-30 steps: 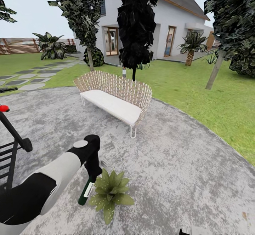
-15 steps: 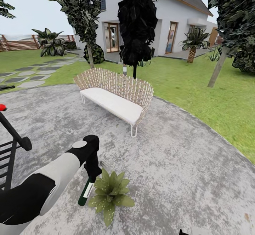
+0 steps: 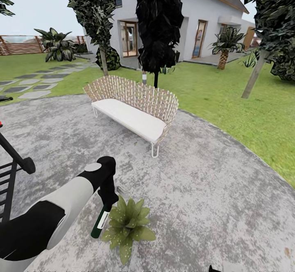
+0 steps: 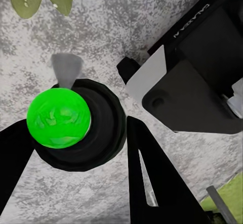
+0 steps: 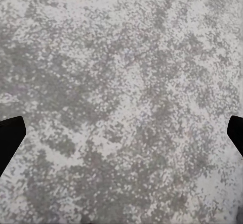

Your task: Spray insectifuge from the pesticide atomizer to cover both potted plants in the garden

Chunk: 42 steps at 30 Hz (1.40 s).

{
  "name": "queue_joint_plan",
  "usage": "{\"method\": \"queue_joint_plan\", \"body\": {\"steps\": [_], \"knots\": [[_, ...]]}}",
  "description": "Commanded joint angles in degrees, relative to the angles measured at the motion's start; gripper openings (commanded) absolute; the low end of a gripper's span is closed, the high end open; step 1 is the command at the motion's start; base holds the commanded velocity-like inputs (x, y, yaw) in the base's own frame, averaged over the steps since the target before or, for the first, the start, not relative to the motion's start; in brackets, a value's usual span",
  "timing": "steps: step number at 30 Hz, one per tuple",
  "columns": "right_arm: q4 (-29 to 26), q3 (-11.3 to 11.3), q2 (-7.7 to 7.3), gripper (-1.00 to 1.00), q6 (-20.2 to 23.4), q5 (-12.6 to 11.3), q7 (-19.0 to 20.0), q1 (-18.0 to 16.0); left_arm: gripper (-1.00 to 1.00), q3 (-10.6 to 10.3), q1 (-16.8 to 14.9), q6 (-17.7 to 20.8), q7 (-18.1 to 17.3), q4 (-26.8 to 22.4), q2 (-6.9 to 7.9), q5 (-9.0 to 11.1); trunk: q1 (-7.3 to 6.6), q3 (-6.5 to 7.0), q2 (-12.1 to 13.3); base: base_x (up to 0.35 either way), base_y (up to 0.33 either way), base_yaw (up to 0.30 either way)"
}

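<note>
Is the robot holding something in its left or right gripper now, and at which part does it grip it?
The left gripper holds a dark green bottle with a white label, gripped at its upper end, beside the potted plant. The right gripper's jaws stand wide open, holding nothing.

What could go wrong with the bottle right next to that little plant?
1. The left tool holds the spray bottle tilted and very close to the potted plant, so it might knock the leaves.
2. The bottle sits at one side of the plant, so the spray may miss the far leaves.
</note>
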Motion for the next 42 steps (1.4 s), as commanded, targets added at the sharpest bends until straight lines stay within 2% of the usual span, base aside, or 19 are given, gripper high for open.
{"method": "queue_joint_plan", "body": {"steps": [1,20,26,35,42], "knots": [[0.09,-0.39,-0.01,1.0,-0.15,0.61,-0.22,-0.05,-1.0,-0.1,-0.03,0.6,-0.58,-0.06,0.0,-0.51,0.0,-0.14,-0.03,0.015,0.0,0.0],[0.13,-0.3,0.19,1.0,-0.1,0.68,-0.29,-0.04,-1.0,-0.03,-0.03,0.61,-0.58,-0.07,-0.02,-0.51,0.0,-1.89,-0.03,0.001,0.0,0.0],[0.09,-0.36,0.02,1.0,-0.17,0.67,-0.32,-0.03,-1.0,-0.22,-0.63,0.63,-0.58,-2.91,-1.41,-0.75,0.0,-2.41,-0.03,0.0,0.0,0.0],[0.04,-0.39,-0.01,1.0,-0.19,0.69,-0.31,-0.04,-1.0,-0.51,-0.38,0.78,-0.58,-2.75,-1.94,-1.08,0.0,-3.23,-0.03,0.005,0.0,0.0],[0.02,-0.39,-0.04,1.0,-0.15,0.69,-0.31,-0.05,-1.0,-0.57,0.01,0.77,-0.58,-2.27,-1.99,-1.14,0.0,-3.87,-0.03,0.173,0.0,0.0]]}}
